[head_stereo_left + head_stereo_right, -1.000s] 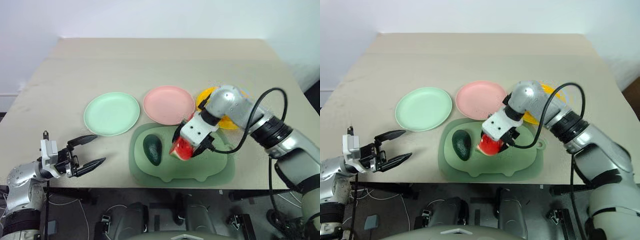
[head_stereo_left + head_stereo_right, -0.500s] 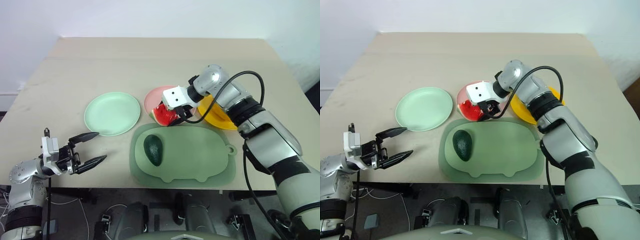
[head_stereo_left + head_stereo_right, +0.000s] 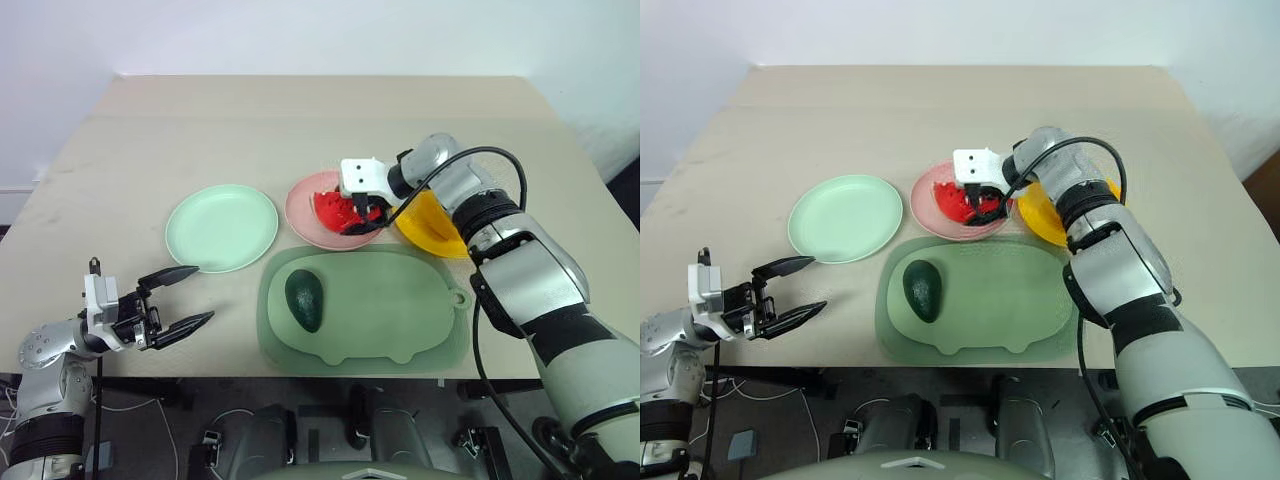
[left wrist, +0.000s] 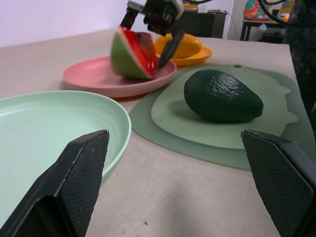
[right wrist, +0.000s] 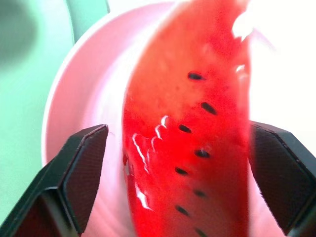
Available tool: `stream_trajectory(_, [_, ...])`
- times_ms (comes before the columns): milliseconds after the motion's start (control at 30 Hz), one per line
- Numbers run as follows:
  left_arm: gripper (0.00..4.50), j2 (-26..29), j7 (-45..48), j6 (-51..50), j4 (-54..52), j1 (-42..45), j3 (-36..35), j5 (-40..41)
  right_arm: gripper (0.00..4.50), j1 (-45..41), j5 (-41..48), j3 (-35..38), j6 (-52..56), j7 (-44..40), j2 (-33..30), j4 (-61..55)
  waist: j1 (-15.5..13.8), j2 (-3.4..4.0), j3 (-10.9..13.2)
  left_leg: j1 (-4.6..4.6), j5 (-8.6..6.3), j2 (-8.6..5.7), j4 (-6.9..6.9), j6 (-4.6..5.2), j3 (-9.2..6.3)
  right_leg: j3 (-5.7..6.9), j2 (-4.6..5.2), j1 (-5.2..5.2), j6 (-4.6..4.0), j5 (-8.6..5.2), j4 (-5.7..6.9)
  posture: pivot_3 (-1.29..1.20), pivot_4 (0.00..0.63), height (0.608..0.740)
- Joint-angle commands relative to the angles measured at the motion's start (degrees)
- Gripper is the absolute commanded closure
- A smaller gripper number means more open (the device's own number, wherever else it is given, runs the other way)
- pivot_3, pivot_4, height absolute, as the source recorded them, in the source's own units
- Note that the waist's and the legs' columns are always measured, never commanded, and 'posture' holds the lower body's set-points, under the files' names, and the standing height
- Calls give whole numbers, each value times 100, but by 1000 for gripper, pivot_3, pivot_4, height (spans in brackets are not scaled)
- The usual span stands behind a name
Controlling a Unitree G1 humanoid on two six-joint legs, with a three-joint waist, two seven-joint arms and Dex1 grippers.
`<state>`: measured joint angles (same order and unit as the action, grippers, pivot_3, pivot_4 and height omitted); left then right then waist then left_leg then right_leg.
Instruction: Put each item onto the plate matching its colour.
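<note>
While my right gripper (image 3: 362,212) stands released around the watermelon wedge (image 3: 335,207) resting on the pink plate (image 3: 318,216), mango (image 4: 183,46) sits plated; the avocado (image 3: 304,299) remains, left gripper (image 3: 185,297) open.

You see a beige worktop (image 3: 300,120) running back to a plain white wall (image 3: 320,35). A large dull-green pig-shaped mat (image 3: 390,310) lies flat near the worktop's front edge, with a small loop at its right end. In the left wrist view, a dark cabinet (image 4: 207,22) and cluttered furniture stand beyond the worktop's far side.
</note>
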<state>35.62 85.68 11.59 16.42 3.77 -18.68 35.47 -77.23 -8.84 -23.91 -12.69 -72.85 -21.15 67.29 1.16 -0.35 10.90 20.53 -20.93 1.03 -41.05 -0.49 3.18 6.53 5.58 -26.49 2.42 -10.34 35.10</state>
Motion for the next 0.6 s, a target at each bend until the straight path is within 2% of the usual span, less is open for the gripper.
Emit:
stream_trajectory(33, [0,52,-24,-37,-232,35,-6,26,22,-207,387,518,288,-421,-178,-517,-6,0,0,0,0,0,0,0,-1,0,0,0,0,0,0,0,150,736])
stream_trajectory(200, [0,126,63,-159,-353,240,65,47,22,592,1541,1369,2052,-1421,-1079,-3076,-80,1,1,8,-1,-1,-2,1,-19,4,1,3,1,0,-3,0,150,736])
stream_trajectory(367, [0,245,267,-200,-166,630,173,4,22,2100,2485,2164,3904,-1361,-2170,-5367,-121,-3,-1,8,-14,-4,-1,24,-20,12,5,7,2,1,-8,0,150,736])
stream_trajectory(533, [0,277,438,-227,32,934,293,-37,22,3683,3005,3074,4274,-930,-2763,-6553,-67,2,3,-3,-19,-4,-1,32,-4,7,4,5,1,0,-15,0,150,736])
stream_trajectory(600, [0,279,521,-233,90,1022,350,-49,22,4315,3290,3495,4182,-809,-2771,-6844,-54,2,3,-10,-18,-3,-1,31,-5,6,1,11,1,-1,-14,0,150,736])
